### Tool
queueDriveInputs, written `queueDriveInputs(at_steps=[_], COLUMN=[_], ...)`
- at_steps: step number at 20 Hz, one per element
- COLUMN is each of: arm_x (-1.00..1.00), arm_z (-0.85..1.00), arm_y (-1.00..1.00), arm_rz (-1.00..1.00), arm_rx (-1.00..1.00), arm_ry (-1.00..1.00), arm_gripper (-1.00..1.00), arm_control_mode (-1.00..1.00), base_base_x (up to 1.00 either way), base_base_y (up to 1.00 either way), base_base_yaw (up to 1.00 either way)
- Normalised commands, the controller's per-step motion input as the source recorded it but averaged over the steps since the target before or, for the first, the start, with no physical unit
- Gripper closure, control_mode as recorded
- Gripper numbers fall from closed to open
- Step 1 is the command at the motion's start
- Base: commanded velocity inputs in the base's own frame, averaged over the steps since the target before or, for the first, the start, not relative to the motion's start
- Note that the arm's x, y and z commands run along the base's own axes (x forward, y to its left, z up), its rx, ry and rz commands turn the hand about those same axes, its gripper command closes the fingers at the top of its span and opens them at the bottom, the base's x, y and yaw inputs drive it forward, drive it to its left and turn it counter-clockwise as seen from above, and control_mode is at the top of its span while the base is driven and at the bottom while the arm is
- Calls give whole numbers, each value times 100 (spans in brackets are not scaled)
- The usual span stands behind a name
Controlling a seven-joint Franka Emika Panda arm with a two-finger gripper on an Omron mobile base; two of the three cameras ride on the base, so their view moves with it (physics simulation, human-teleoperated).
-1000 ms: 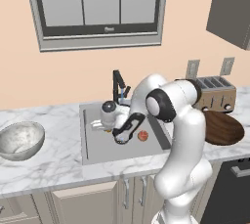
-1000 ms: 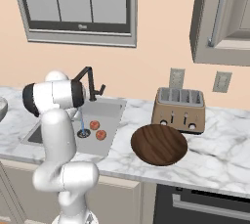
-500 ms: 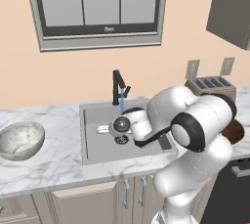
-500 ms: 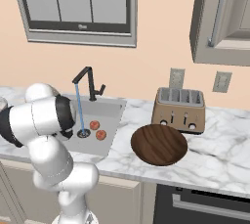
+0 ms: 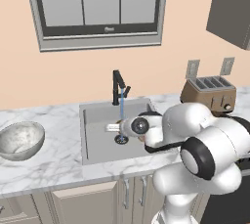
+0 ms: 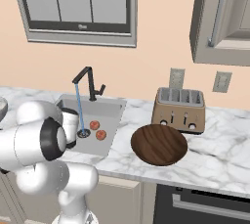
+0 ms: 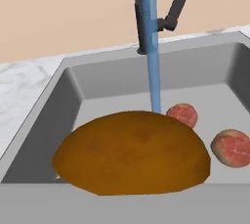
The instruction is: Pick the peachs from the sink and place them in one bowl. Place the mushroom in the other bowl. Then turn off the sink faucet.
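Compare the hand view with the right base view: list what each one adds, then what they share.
Hand view: a brown-capped mushroom, close up at the front of the frame. Right base view: a shallow dark brown wooden bowl and a bronze four-slot toaster on the white marble counter. Both: the grey metal sink, the slim black faucet running water, and two round red-orange peaches in the basin.

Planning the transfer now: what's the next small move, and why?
Probably lift the mushroom straight up out of the sink, then carry it left toward the grey bowl. It looms close in the hand view, seemingly gripped, and that bowl is empty.
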Motion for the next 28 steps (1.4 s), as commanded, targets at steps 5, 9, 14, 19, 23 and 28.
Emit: queueDriveInputs(at_steps=[5,9,14,19,23,28], arm_x=[0,0,7,0,0,-1], arm_z=[100,100,100,100,100,100], arm_y=[42,51,35,45,44,53], arm_rz=[1,0,0,0,0,0], arm_rx=[-1,-11,-18,-24,-27,-20], arm_ry=[27,26,27,25,20,5], arm_gripper=[100,100,100,100,100,100], arm_control_mode=[-100,-100,-100,-100,-100,-100], base_base_x=[0,0,0,0,0,0], base_base_y=[0,0,0,0,0,0], base_base_yaw=[0,0,0,0,0,0])
